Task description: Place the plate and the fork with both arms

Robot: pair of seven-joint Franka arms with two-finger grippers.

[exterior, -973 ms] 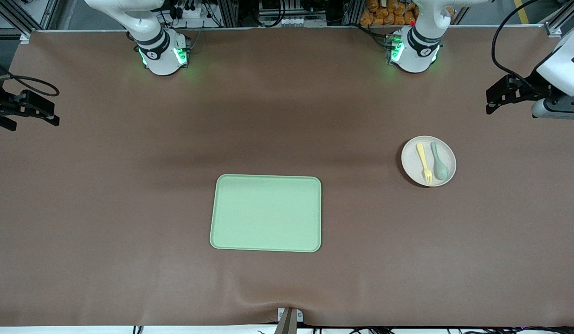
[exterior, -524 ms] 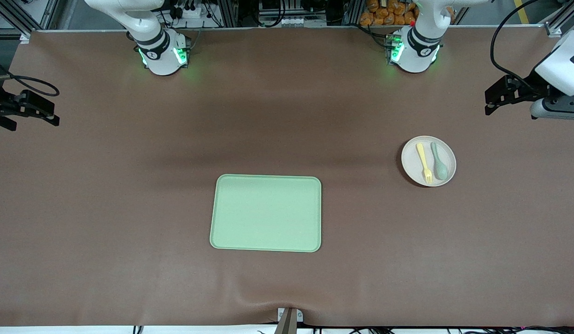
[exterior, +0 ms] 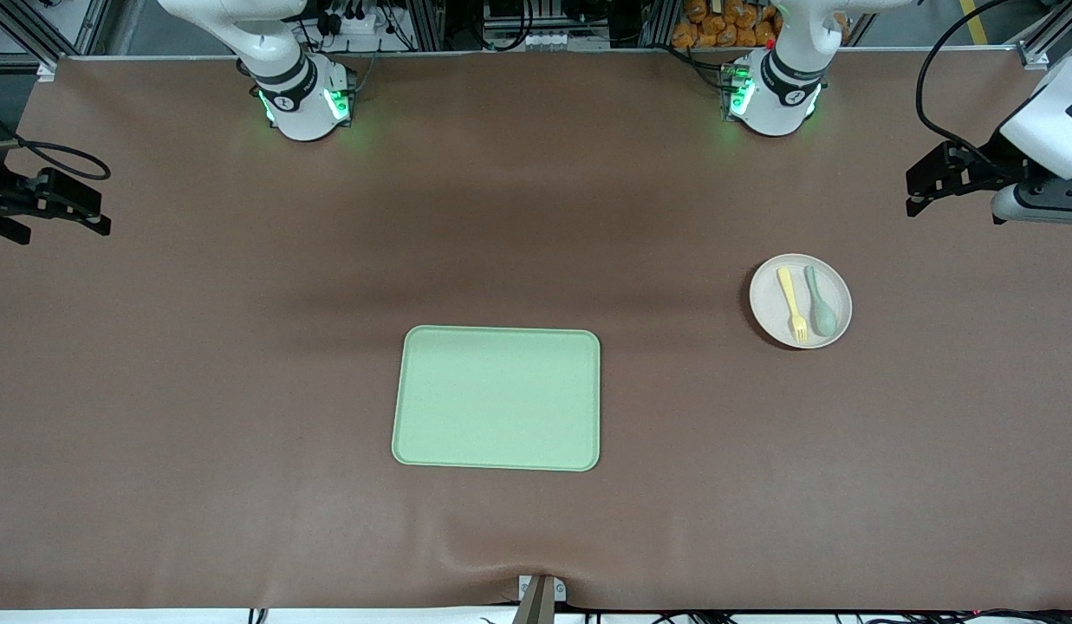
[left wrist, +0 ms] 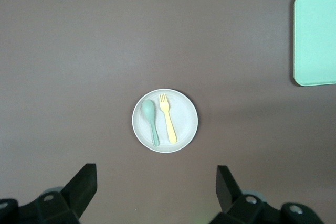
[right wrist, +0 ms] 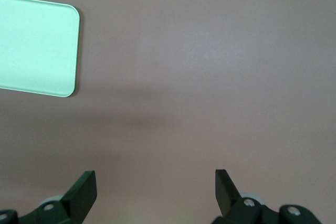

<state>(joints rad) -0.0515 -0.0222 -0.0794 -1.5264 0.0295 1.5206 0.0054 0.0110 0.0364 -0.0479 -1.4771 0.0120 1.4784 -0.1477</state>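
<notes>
The small off-white plate (exterior: 765, 305) sits on the brown table toward the left arm's end. On it lie the pale yellow fork (exterior: 793, 303) and a grey-green spoon (exterior: 821, 305), side by side. My left gripper (exterior: 915, 192) hangs open and empty above the table near that end, apart from the plate. The left wrist view shows the plate (left wrist: 186, 123), fork (left wrist: 168, 118) and spoon (left wrist: 151, 120) ahead of the wide-open left gripper (left wrist: 156, 183). My right gripper (exterior: 102, 213) waits open and empty over the right arm's end; the right wrist view shows the right gripper (right wrist: 156, 184) over bare table.
A rectangular light-green tray (exterior: 497, 399) lies mid-table, nearer the front camera than the plate. A corner of the tray (left wrist: 316, 35) appears in the left wrist view, and the tray (right wrist: 37, 45) also shows in the right wrist view. The arms' green-lit bases (exterior: 306, 104) stand along the table's edge.
The left gripper has shifted very slightly. Nothing on the table has moved, and the right arm is still.
</notes>
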